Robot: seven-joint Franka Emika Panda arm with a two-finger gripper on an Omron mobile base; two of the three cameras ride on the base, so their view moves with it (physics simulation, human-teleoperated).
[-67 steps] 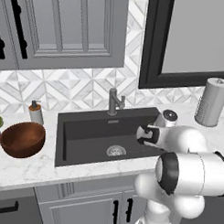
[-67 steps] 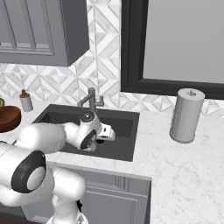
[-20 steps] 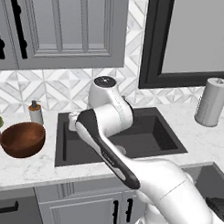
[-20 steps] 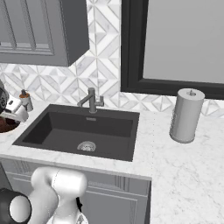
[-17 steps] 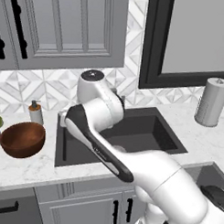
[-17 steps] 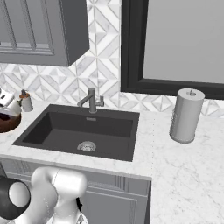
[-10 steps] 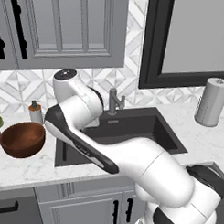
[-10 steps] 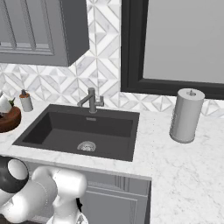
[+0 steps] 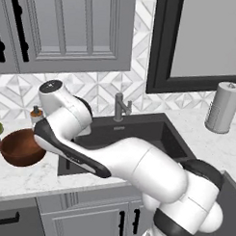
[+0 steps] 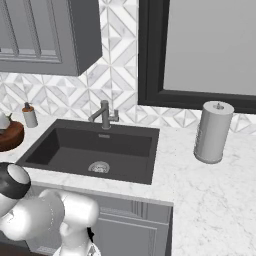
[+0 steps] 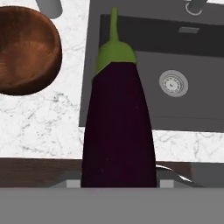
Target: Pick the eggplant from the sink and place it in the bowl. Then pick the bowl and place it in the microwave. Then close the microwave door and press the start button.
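Hanging over the counter edge: a dark purple, nearly black eggplant (image 11: 118, 127) with a green stem cap, gripped at its base by the jaws.
It's glossy, long, stem pointing away from the hand, sitting between the round reddish-brown wooden bowl (image 11: 26, 50) and the dark grey rectangular sink (image 11: 183, 87), above the white marble counter (image 11: 43, 122).

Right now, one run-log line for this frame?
phase: carry to bowl | tool: shut on eggplant | eggplant: out of sink, stem pointing away | bowl: on counter left of sink, nothing inside
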